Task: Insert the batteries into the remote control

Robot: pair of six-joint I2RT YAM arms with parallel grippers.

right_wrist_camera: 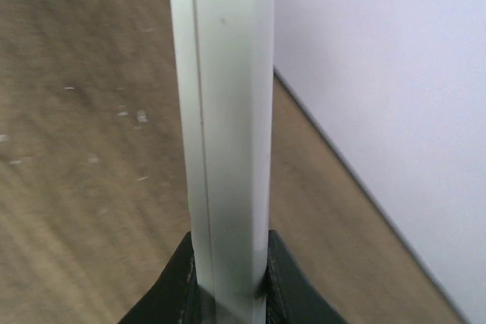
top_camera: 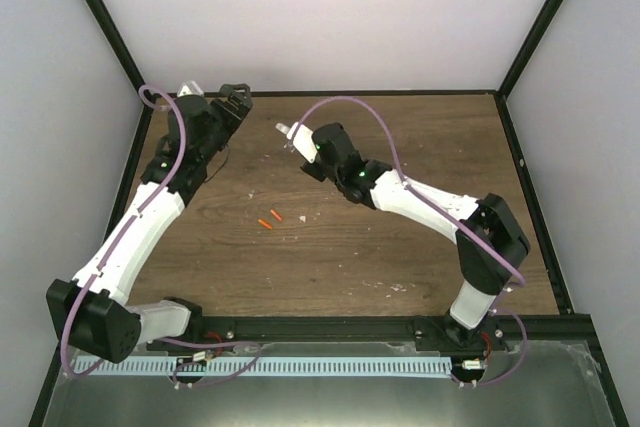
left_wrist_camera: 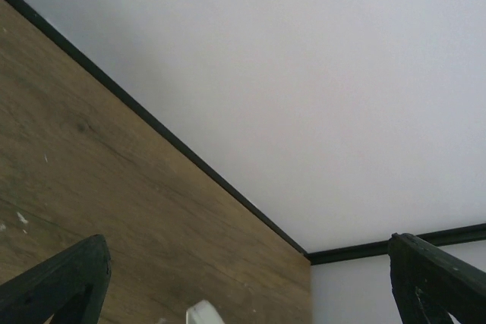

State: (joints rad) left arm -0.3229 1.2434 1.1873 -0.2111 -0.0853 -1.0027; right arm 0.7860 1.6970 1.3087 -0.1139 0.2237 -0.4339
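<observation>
On the left, the left arm (top_camera: 150, 217) reaches along the left edge of the table (top_camera: 400, 247) up to the far left corner. The left jaws are released and stand wide; its two black fingers (left_wrist_camera: 72, 282) are far apart with nothing between them, close to the black frame strip (left_wrist_camera: 152, 123) where the table meets the white wall. There is little room behind them. At the bottom edge of the left wrist view we see a small white rounded thing (left_wrist_camera: 203, 313), but we cannot tell what it is.

Near the middle of the table lie the two orange-red batteries (top_camera: 277, 215), just beside each other, flat on the wood and apart from both arms. Around them the wood is open on all sides, with only some white crumbs (top_camera: 392, 287) nearby.

To the right of them, the right arm (top_camera: 430, 202) bends in from the right side. The right jaws are clenched on the remote control (right_wrist_camera: 228, 111), grasping its lower end. The remote control stands out from the fingers (right_wrist_camera: 176, 286), lifted above the table, toward the far wall. The right part of the table, up to its black edge, is free.
</observation>
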